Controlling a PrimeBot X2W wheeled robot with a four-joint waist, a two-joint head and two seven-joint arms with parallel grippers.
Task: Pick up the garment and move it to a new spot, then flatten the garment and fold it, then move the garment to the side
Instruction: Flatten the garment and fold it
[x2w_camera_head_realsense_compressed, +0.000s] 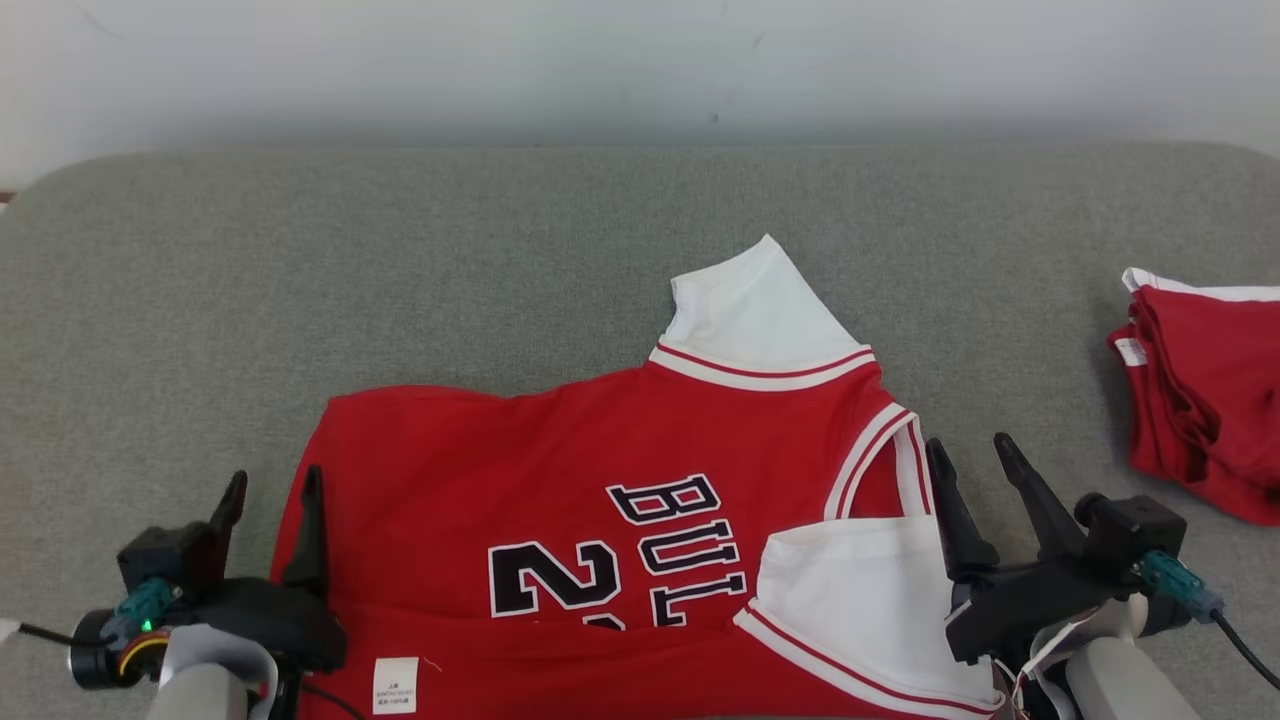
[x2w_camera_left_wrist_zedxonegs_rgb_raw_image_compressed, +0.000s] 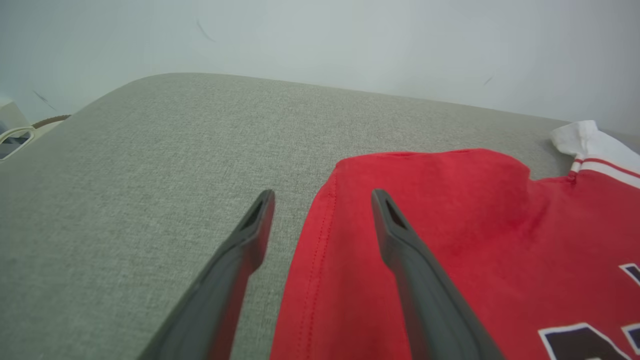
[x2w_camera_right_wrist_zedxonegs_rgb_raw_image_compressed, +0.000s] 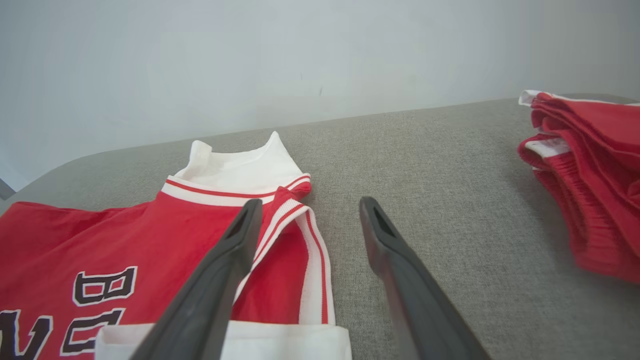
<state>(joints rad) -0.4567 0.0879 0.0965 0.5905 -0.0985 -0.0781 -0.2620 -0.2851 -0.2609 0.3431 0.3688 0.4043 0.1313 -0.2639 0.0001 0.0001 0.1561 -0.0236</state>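
The garment (x2w_camera_head_realsense_compressed: 560, 460) is a red jersey with white sleeves and black lettering, lying folded on the grey cushion, its near part doubled over. My left gripper (x2w_camera_head_realsense_compressed: 270, 490) stands open over the jersey's left hem; in the left wrist view the gripper (x2w_camera_left_wrist_zedxonegs_rgb_raw_image_compressed: 322, 200) straddles the red edge (x2w_camera_left_wrist_zedxonegs_rgb_raw_image_compressed: 320, 240) without pinching it. At the armhole my right gripper (x2w_camera_head_realsense_compressed: 975, 455) is open too, one finger over the striped trim (x2w_camera_right_wrist_zedxonegs_rgb_raw_image_compressed: 312, 260), the other over bare cushion, seen in the right wrist view as the gripper (x2w_camera_right_wrist_zedxonegs_rgb_raw_image_compressed: 307, 207). Nothing is held.
A second pile of red clothing (x2w_camera_head_realsense_compressed: 1205, 400) lies at the right end of the grey cushion (x2w_camera_head_realsense_compressed: 400, 260), also visible as the red pile (x2w_camera_right_wrist_zedxonegs_rgb_raw_image_compressed: 590, 175). A pale wall (x2w_camera_head_realsense_compressed: 640, 60) rises behind. Bare cushion stretches to the left and behind the jersey.
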